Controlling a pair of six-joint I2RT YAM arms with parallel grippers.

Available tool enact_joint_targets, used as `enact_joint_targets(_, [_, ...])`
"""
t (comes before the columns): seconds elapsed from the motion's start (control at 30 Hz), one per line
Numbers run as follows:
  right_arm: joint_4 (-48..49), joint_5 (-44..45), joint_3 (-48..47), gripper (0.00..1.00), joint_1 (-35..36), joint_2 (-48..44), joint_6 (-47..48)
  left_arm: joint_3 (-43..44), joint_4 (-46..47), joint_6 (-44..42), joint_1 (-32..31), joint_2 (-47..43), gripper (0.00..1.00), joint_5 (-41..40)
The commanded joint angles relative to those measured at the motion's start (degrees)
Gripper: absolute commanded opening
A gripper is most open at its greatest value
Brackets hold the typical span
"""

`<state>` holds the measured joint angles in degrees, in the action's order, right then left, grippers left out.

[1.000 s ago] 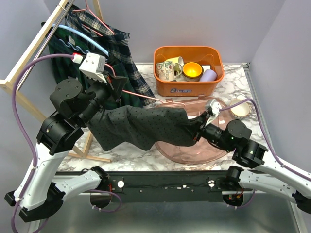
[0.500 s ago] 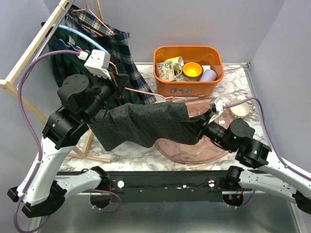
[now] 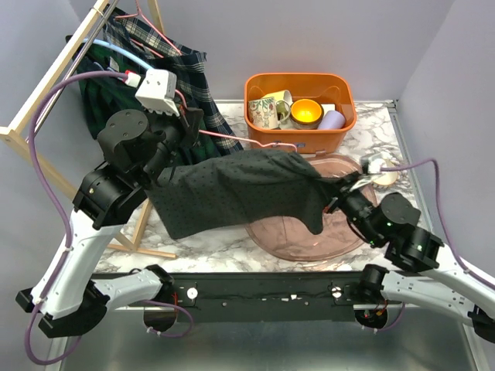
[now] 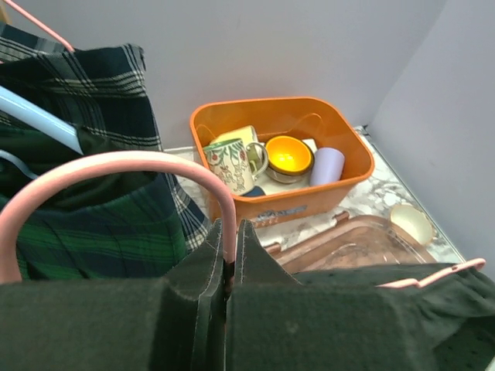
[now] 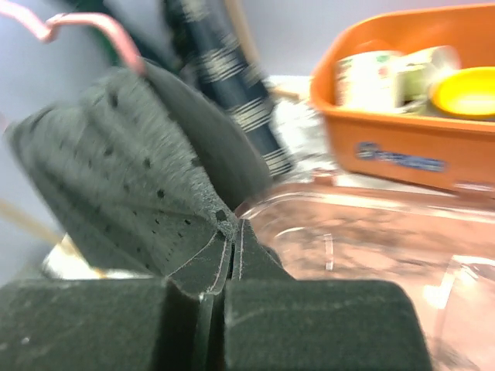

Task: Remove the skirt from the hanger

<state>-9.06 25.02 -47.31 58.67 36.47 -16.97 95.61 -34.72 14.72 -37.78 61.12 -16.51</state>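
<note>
A dark grey dotted skirt [image 3: 240, 189] hangs stretched on a pink hanger [image 3: 232, 141] above the table. My left gripper [image 3: 189, 127] is shut on the pink hanger's hook [image 4: 139, 166], its jaws closed round the wire. My right gripper [image 3: 334, 199] is shut on the skirt's right edge [image 5: 139, 185], pinching the fabric over the pink tray. The hanger's right end pokes out near the orange bin [image 3: 288, 145].
An orange bin [image 3: 300, 127] with mugs and a yellow bowl stands at the back. A clear pink tray [image 3: 309, 232] lies under the skirt. Plaid skirts [image 3: 186, 85] hang on a wooden rack [image 3: 46, 100] at the left. A small bowl [image 3: 383, 171] sits right.
Both grippers have moved toward the back. The skirt is pulled farther to the right, its right edge now hanging over the tray.
</note>
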Motion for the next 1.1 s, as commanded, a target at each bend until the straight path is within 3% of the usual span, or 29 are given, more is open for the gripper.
enact_joint_targets(0.0, [-5.9, 18.4, 0.9, 0.01, 0.1, -5.8, -1.9, 6.3, 4.1, -3.6, 0.3, 0.5, 0.00, -10.7])
enact_joint_targets(0.13, [-6.8, 20.3, -1.4, 0.01, 0.1, -8.2, 0.2, 9.0, 4.7, -4.3, 0.3, 1.2, 0.00, -10.9])
enact_joint_targets(0.37, [4.2, 7.6, -13.4, 0.01, 0.1, -9.0, 11.3, 9.8, 5.4, -4.2, 0.3, 0.1, 0.00, -9.9])
enact_joint_targets(0.57, [12.7, 6.7, -24.8, 0.01, 0.0, -6.0, 20.0, 8.5, 5.1, -5.0, 0.3, -1.4, 0.00, -9.9])
enact_joint_targets(0.7, [17.9, 8.7, -27.2, 0.01, 0.0, -4.7, 25.1, 6.9, 5.1, -6.2, 0.3, -2.7, 0.00, -10.6])
enact_joint_targets(1.07, [14.3, 1.7, -27.2, 0.01, 0.1, -7.5, 25.9, 7.5, 6.2, -11.2, 0.3, -0.7, 0.00, -18.7])
